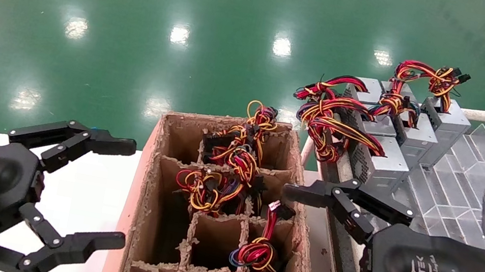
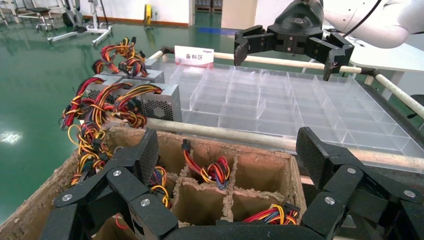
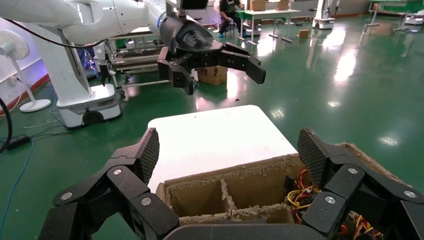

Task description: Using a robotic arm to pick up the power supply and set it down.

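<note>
Down in the divided cardboard box (image 1: 143, 218) a power supply (image 1: 257, 253) sits under its wire bundle; both the right gripper (image 1: 282, 248) and left gripper (image 1: 122, 194) hover spread, empty. Fingers could snag loose wires.

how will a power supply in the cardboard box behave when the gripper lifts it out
The power supply in the cardboard box looks like a rigid metal unit, so probably heavy for its size. Its wire bundle is loose and floppy and may snag on the dividers. Both the right gripper and left gripper are open.
</note>
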You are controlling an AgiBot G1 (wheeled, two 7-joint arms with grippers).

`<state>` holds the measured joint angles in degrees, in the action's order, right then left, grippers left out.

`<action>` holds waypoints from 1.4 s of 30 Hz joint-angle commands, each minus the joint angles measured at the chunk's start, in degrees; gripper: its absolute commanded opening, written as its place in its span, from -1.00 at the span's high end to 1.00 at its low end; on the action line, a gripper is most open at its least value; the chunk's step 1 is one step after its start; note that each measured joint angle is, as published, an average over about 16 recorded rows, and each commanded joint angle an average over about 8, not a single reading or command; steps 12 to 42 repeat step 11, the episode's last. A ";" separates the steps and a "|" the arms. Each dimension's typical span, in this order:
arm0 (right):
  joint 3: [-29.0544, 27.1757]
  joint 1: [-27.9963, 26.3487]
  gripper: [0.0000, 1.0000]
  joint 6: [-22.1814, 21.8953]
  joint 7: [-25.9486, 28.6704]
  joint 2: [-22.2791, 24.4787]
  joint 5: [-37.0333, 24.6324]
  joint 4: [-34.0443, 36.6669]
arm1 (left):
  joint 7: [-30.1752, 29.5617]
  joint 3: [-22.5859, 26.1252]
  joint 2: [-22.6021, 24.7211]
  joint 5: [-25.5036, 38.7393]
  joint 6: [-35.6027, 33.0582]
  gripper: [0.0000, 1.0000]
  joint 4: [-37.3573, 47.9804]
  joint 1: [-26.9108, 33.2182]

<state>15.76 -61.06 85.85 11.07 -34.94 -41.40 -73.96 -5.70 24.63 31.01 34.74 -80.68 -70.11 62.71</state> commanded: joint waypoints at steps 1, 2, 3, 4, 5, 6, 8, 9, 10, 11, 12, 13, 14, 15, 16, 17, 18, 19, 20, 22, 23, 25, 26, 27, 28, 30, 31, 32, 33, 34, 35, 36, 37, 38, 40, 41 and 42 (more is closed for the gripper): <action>0.06 -0.11 -1.00 -0.04 -0.08 -0.01 -0.11 0.08 | 0.00 0.00 0.00 0.00 0.00 -1.00 0.00 0.00; 0.07 -0.14 -1.00 -0.05 -0.11 -0.01 -0.15 0.11 | 0.00 0.00 0.00 0.00 0.00 -1.00 0.00 0.00; 0.09 -0.17 -1.00 -0.06 -0.13 -0.01 -0.17 0.14 | 0.00 0.00 0.00 0.00 0.00 -1.00 0.00 0.00; 0.10 -0.20 -1.00 -0.06 -0.16 -0.02 -0.20 0.16 | 0.00 0.00 0.00 0.00 0.00 -1.00 0.00 0.00; 0.12 -0.23 -1.00 -0.07 -0.18 -0.02 -0.22 0.19 | 0.00 0.00 0.00 0.00 0.00 -1.00 0.00 0.00; 0.13 -0.25 -1.00 -0.08 -0.20 -0.02 -0.24 0.21 | 0.00 0.00 0.00 0.00 0.00 -1.00 0.00 0.00; 0.15 -0.29 -1.00 -0.09 -0.23 -0.03 -0.28 0.24 | 0.00 0.00 0.00 0.00 0.00 -1.00 0.00 0.00; 0.16 -0.30 -1.00 -0.09 -0.24 -0.03 -0.29 0.25 | 0.00 0.00 0.00 0.00 0.00 -1.00 0.00 0.00; 0.16 -0.31 -1.00 -0.09 -0.25 -0.04 -0.30 0.26 | 0.00 0.00 0.00 0.00 0.00 -1.00 0.00 0.00; 0.17 -0.32 -1.00 -0.10 -0.25 -0.04 -0.31 0.27 | 0.00 0.00 0.00 0.00 0.00 -1.00 0.00 0.00; 0.17 -0.32 -1.00 -0.10 -0.25 -0.04 -0.31 0.27 | 0.00 0.00 0.00 0.00 0.00 -1.00 0.00 0.00; 0.17 -0.32 -1.00 -0.10 -0.25 -0.04 -0.31 0.27 | 0.00 0.00 0.00 0.00 0.00 -1.00 0.00 0.00; 0.17 -0.32 -1.00 -0.10 -0.25 -0.04 -0.31 0.27 | 0.00 0.00 0.00 0.00 0.00 -1.00 0.00 0.00; 0.17 -0.32 -1.00 -0.10 -0.25 -0.04 -0.31 0.27 | 0.00 0.00 0.00 0.00 0.00 -1.00 0.00 0.00; 0.17 -0.32 -1.00 -0.10 -0.25 -0.04 -0.31 0.27 | 0.00 0.00 0.00 0.00 0.00 -1.00 0.00 0.00; 0.17 -0.32 -1.00 -0.10 -0.25 -0.04 -0.31 0.27 | 0.00 0.00 0.00 0.00 0.00 -1.00 0.00 0.00; 0.17 -0.32 -1.00 -0.10 -0.25 -0.04 -0.31 0.27 | 0.00 0.00 0.00 0.00 0.00 -1.00 0.00 0.00; 0.17 -0.32 -1.00 -0.10 -0.25 -0.04 -0.31 0.27 | 0.00 0.00 0.00 0.00 0.00 -1.00 0.00 0.00; 0.17 -0.32 -1.00 -0.10 -0.25 -0.04 -0.31 0.27 | 0.00 0.00 0.00 0.00 0.00 -1.00 0.00 0.00; 0.17 -0.32 -1.00 -0.10 -0.25 -0.04 -0.31 0.27 | 0.00 0.00 0.00 0.00 0.00 -1.00 0.00 0.00; 0.17 -0.32 -1.00 -0.10 -0.25 -0.04 -0.31 0.27 | 0.00 0.00 0.00 0.00 0.00 -1.00 0.00 0.00; 0.17 -0.32 -1.00 -0.10 -0.25 -0.04 -0.31 0.27 | 0.00 0.00 0.00 0.00 0.00 -1.00 0.00 0.00; 0.17 -0.32 -1.00 -0.10 -0.25 -0.04 -0.31 0.27 | 0.00 0.00 0.00 0.00 0.00 -1.00 0.00 0.00; 0.17 -0.32 -1.00 -0.10 -0.25 -0.04 -0.31 0.27 | 0.00 0.00 0.00 0.00 0.00 -1.00 0.00 0.00; 0.17 -0.32 -1.00 -0.10 -0.25 -0.04 -0.31 0.27 | 0.00 0.00 0.00 0.00 0.00 -1.00 0.00 0.00; 0.17 -0.32 -1.00 -0.10 -0.25 -0.04 -0.31 0.27 | 0.00 0.00 0.00 0.00 0.00 -1.00 0.00 0.00; 0.17 -0.32 -1.00 -0.10 -0.25 -0.04 -0.31 0.27 | 0.00 0.00 0.00 0.00 0.00 -1.00 0.00 0.00; 0.17 -0.32 -1.00 -0.10 -0.25 -0.04 -0.31 0.27 | 0.00 0.00 0.00 0.00 0.00 -1.00 0.00 0.00; 0.17 -0.32 -1.00 -0.10 -0.25 -0.04 -0.31 0.27 | 0.00 0.00 0.00 0.00 0.00 -1.00 0.00 0.00; 0.17 -0.32 -1.00 -0.10 -0.25 -0.04 -0.31 0.27 | 0.00 0.00 0.00 0.00 0.00 -1.00 0.00 0.00; 0.17 -0.32 -1.00 -0.10 -0.25 -0.04 -0.31 0.27 | 0.00 0.00 0.00 0.00 0.00 -1.00 0.00 0.00; 0.17 -0.32 -1.00 -0.10 -0.25 -0.04 -0.31 0.27 | 0.00 0.00 0.00 0.00 0.00 -1.00 0.00 0.00; 0.17 -0.32 -1.00 -0.10 -0.25 -0.04 -0.31 0.27 | 0.00 0.00 0.00 0.00 0.00 -1.00 0.00 0.00; 0.17 -0.32 -1.00 -0.10 -0.25 -0.04 -0.31 0.27 | 0.00 0.00 0.00 0.00 0.00 -1.00 0.00 0.00; 0.17 -0.32 -1.00 -0.10 -0.25 -0.04 -0.31 0.27 | 0.00 0.00 0.00 0.00 0.00 -1.00 0.00 0.00; 0.17 -0.32 -1.00 -0.10 -0.25 -0.04 -0.31 0.27 | 0.00 0.00 0.00 0.00 0.00 -1.00 0.00 0.00; 0.17 -0.32 -1.00 -0.10 -0.25 -0.04 -0.31 0.27 | 0.00 0.00 0.00 0.00 0.00 -1.00 0.00 0.00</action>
